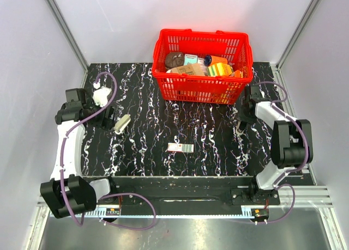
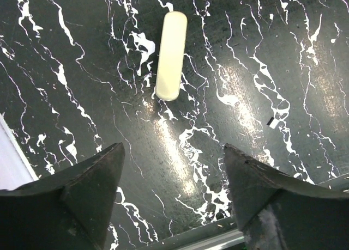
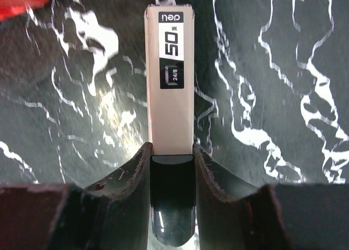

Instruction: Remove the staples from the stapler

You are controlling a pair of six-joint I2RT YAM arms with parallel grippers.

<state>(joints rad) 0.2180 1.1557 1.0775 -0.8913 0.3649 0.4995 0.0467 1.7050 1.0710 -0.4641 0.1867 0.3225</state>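
Right hand (image 3: 172, 150) is clenched on the near end of the stapler (image 3: 170, 70), which runs to 12 o'clock over the black surface (image 3: 272, 70), by the red basket's (image 1: 196, 86) 4 o'clock corner. Left hand (image 2: 172, 152) hangs released, with a cream bar (image 2: 171, 54) at its 12 o'clock

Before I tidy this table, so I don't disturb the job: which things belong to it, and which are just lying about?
Job: beige stapler, clamped in the right gripper; left gripper, open, holding nothing.
Lying about: filled red basket; cream oblong piece; small flat packet, contents unreadable.
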